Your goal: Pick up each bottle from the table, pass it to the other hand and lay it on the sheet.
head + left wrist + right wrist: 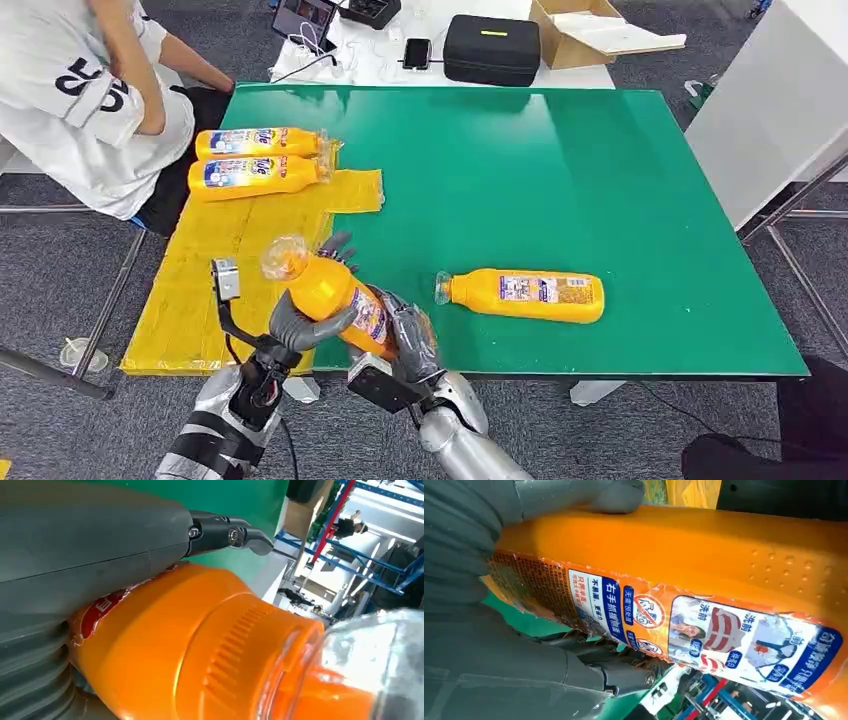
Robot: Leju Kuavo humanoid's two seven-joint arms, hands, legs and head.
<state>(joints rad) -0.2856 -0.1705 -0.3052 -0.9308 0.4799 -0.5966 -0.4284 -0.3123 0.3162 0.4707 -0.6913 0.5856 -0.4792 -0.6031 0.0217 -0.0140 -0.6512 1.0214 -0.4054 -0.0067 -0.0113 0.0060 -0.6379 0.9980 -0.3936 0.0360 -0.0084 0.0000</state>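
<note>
Gripping one bottle (335,295) — both hands

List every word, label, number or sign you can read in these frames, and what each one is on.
"右手抓植物蛋" (my best reading): blue strip on the label of the held bottle, in the right wrist view.
"洗前": twice on that label, beside the small pictures.
Prohibition sign, a red circle with a slash: same label.
Remaining small print on that label: too blurred.
Labels on the two bottles on the sheet and the bottle on the table: too small.
Black lettering on the person's white shirt: cut off, unreadable.
</note>
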